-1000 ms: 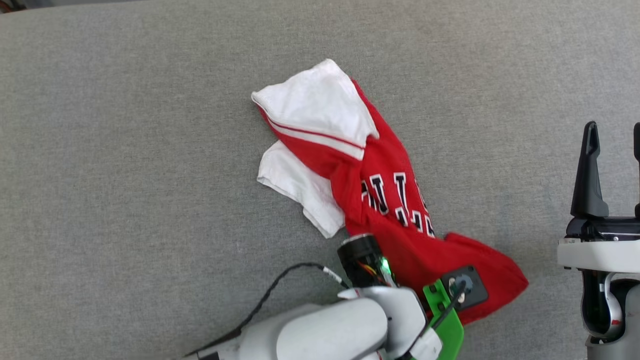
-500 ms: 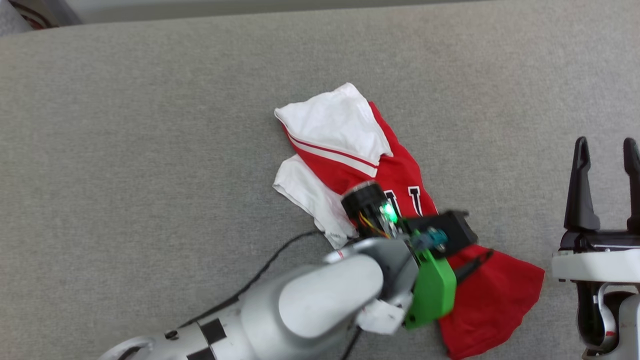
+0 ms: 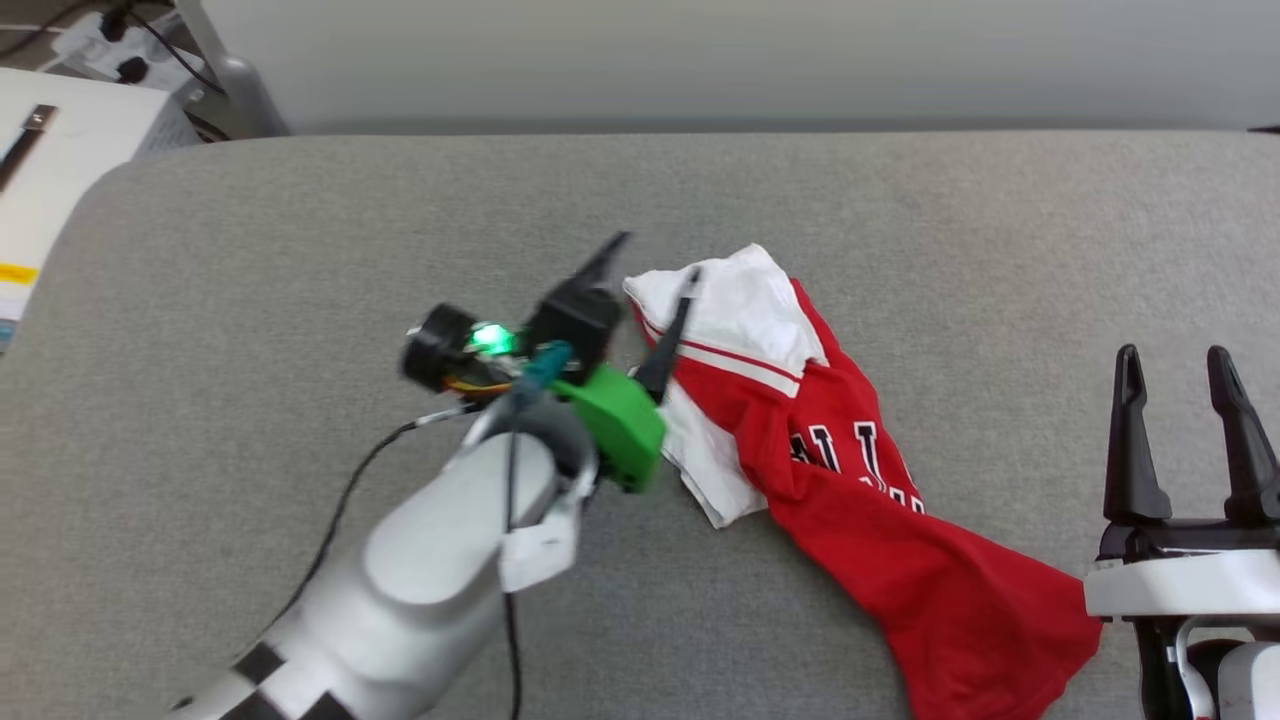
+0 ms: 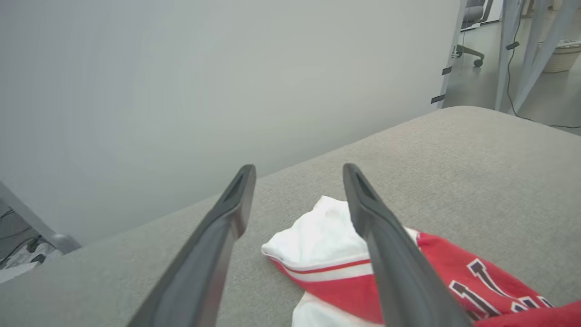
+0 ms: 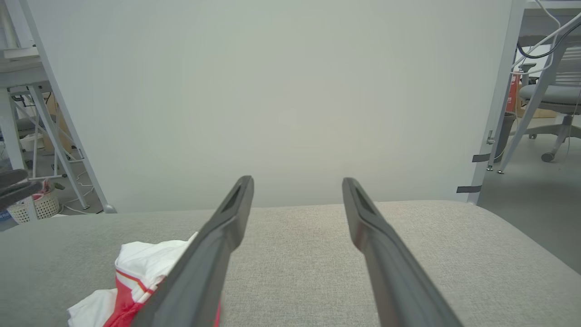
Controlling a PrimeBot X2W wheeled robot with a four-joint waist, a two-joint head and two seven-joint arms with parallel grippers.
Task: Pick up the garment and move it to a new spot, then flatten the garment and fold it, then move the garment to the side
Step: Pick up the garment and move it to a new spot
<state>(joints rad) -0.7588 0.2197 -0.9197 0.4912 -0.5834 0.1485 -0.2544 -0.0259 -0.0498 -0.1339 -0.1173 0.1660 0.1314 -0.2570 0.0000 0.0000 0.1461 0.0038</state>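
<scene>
The garment (image 3: 850, 500), red with white sleeves and black lettering, lies crumpled in a long diagonal heap on the grey padded surface (image 3: 250, 300). My left gripper (image 3: 655, 258) hovers open above its white sleeve end with nothing between its fingers. In the left wrist view the open left gripper (image 4: 298, 168) points over the garment's (image 4: 317, 236) white sleeve and striped trim. My right gripper (image 3: 1172, 352) stands open and empty at the lower right, beside the garment's red hem. The right wrist view shows the right gripper (image 5: 296, 179) open, with the garment (image 5: 136, 263) at the lower left.
A pale wall panel (image 3: 700, 60) runs behind the surface's far edge. At the upper left, off the rounded corner, stands a white box (image 3: 60, 150) with cables. Chairs and table legs (image 5: 544, 100) stand on the floor beyond the right edge.
My left gripper has come off the garment's red lower part, opened, and swung up and left to the white sleeve end. The head camera has tilted up. The right arm has moved a little.
</scene>
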